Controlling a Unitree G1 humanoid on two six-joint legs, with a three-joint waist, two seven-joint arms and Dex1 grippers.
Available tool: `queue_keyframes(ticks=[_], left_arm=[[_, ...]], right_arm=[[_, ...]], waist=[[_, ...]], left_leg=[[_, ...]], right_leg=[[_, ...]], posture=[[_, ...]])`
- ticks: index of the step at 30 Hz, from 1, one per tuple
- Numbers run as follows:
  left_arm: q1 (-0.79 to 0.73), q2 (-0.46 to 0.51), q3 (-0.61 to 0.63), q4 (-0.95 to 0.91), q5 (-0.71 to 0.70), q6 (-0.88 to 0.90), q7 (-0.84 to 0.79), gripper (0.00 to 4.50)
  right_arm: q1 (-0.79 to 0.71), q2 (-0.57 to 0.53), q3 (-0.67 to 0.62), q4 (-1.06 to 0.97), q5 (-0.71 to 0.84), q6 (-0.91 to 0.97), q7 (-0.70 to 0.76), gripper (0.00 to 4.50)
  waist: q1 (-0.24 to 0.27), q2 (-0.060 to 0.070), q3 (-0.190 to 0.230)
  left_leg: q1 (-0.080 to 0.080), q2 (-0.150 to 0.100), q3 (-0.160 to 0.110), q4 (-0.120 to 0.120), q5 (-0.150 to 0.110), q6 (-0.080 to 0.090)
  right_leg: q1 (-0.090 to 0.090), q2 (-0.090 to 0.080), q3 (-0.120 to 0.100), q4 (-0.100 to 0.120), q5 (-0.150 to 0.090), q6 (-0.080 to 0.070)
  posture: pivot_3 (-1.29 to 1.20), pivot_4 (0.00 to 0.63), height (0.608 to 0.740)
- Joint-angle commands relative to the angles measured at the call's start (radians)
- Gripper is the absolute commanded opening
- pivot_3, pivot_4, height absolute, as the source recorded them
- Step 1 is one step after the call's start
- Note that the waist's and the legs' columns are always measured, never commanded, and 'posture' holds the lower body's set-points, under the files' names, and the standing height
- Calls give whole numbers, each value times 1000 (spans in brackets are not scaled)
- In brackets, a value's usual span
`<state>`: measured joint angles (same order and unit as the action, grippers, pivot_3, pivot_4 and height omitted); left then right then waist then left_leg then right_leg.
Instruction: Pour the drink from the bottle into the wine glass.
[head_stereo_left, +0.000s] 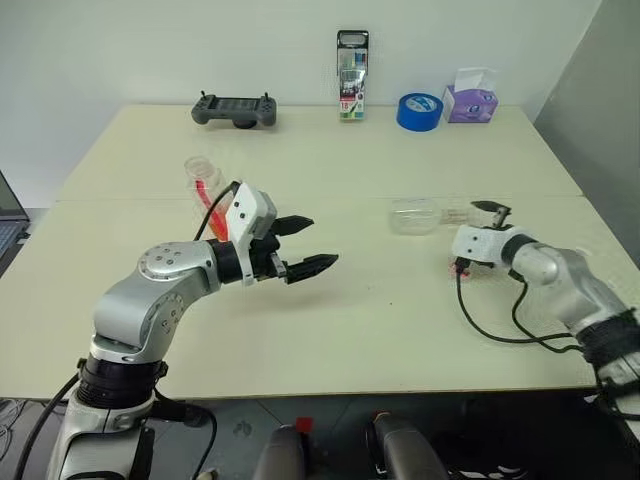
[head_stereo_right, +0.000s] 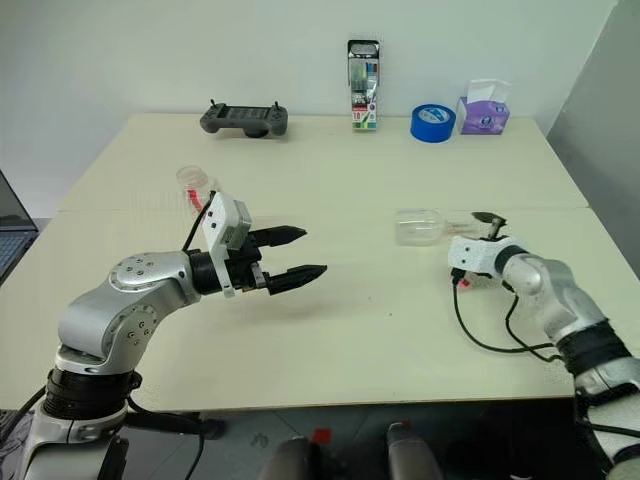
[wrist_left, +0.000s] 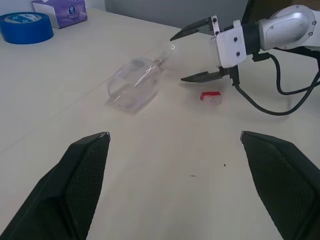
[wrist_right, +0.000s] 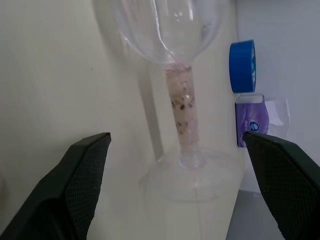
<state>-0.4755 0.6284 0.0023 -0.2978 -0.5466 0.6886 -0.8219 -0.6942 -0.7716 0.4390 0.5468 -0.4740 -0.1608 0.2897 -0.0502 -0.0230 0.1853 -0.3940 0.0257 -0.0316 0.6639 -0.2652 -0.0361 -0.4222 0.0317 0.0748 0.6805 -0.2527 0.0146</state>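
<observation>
Wine glass (wrist_right: 182, 75) stem between spread fingers (wrist_right: 75, 185); blue tape roll (wrist_right: 242, 66) beyond.

A clear, colourless wine glass (head_stereo_left: 418, 216) lies at centre right of a pale cream table (head_stereo_left: 350, 300), and a red cap (wrist_left: 210, 96) shows nearby. The clear bottle (head_stereo_left: 204, 183) at left holds orange-red drink (head_stereo_left: 207, 197). Along the top: dark grey controller (head_stereo_left: 234, 110), blue tape roll (head_stereo_left: 419, 111), purple tissue box (head_stereo_left: 470, 98).
</observation>
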Motion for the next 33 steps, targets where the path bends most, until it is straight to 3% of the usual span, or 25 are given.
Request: queue_keyframes(ticks=[1, 6, 11, 14, 24, 25, 30, 33], left_arm=[[-16, -3, 0, -11, 6, -26, -6, 4473], [-7, -9, 5, -25, 10, -20, 13, 4473], [-7, -11, 13, -34, 8, -10, 24, 4473], [-9, -11, 13, -36, 6, -8, 30, 4500], [-21, -20, 16, -18, 5, -6, 37, 4500], [-20, -20, 17, -18, 3, -5, 35, 4500], [31, -5, 50, -67, -54, 36, 18, 4500], [91, 22, 110, -117, -104, 72, 25, 4500]], right_arm=[[-86, 25, 9, 115, -70, -76, -49, 4500], [-206, 105, 41, 372, -137, -137, -105, 4500], [-273, 136, 56, 506, -177, -167, -144, 4500], [-294, 146, 62, 551, -193, -168, -152, 3922], [-304, 152, 43, 567, -187, -185, -140, 332], [-304, 151, 43, 566, -188, -186, -140, 124], [-330, 173, 26, 523, -177, -186, -166, 114], [-353, 254, -50, 472, -71, -180, -128, 114]], waist=[[-1, 0, 0], [-5, 0, 0], [-6, 0, 0], [-5, 0, 0], [-7, 0, 0], [-7, 0, 0], [-7, 0, 0], [-22, 0, 0]], left_leg=[[0, 0, 0, 0, 0, 0], [0, 0, 0, 0, 0, 0], [0, 1, -1, 1, 0, 0], [0, 1, -1, 1, 0, 0], [0, 1, -1, 1, 0, 0], [0, 0, -1, 1, 0, 0], [0, 1, -1, 1, 0, 0], [0, 2, 0, 0, 0, 0]], right_leg=[[0, 0, 0, 0, 0, 0], [1, -1, 0, 0, 0, 0], [1, -2, 0, 0, 0, -1], [1, -2, 0, 0, 1, -1], [1, -4, 0, 1, 1, -1], [1, -4, 0, 1, 1, -1], [1, -4, 0, 1, 1, -1], [0, -5, 1, 1, 1, -1]], posture=[[0, 150, 740], [0, 150, 740], [0, 150, 740], [0, 150, 740], [0, 150, 740], [0, 150, 740], [0, 150, 740], [0, 150, 740]])
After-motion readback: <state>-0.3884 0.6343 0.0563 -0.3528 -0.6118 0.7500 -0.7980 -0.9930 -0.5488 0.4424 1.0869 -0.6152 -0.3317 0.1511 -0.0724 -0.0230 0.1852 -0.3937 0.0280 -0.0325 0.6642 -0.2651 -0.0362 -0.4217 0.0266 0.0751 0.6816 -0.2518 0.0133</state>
